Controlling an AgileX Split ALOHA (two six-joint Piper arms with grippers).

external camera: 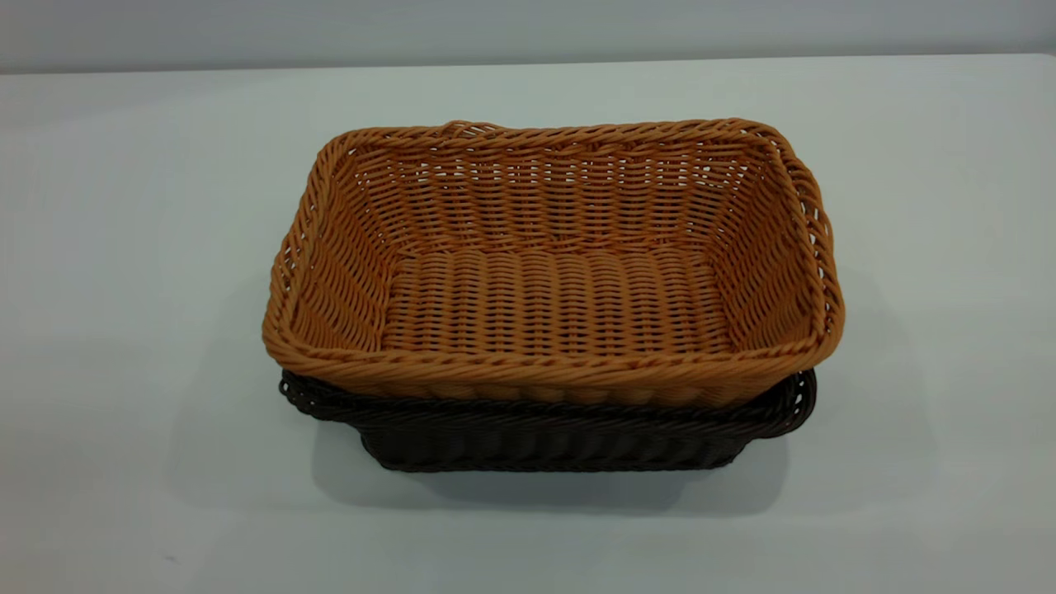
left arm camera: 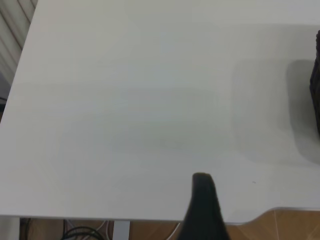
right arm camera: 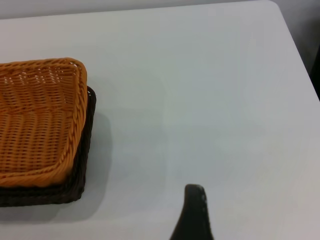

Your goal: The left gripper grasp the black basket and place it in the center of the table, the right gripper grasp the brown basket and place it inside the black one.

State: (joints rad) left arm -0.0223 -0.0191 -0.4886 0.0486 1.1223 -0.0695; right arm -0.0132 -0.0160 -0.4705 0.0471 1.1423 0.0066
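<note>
From my remote station, the exterior view shows the brown basket (external camera: 554, 272) nested inside the black basket (external camera: 549, 433), only the dark rim and lower wall showing beneath it; the pair sits near the middle of the tabletop (external camera: 124, 330). I judge both placements done, with nothing left but keeping the arms clear; the brown basket rides a little high and slightly askew in the black one, so the nesting looks loose rather than fully seated.

The left gripper (left arm camera: 202, 210) hangs over bare tabletop near its edge, well apart from the baskets; one dark finger shows, so I cannot tell whether its fingers are parted or closed. The right gripper (right arm camera: 192, 212) likewise hangs off to the side, holding nothing that I can see; its finger state I cannot tell either.

The tabletop is plain white-grey and matte; a pale wall lies behind; wooden flooring and cables show below the table edge.
</note>
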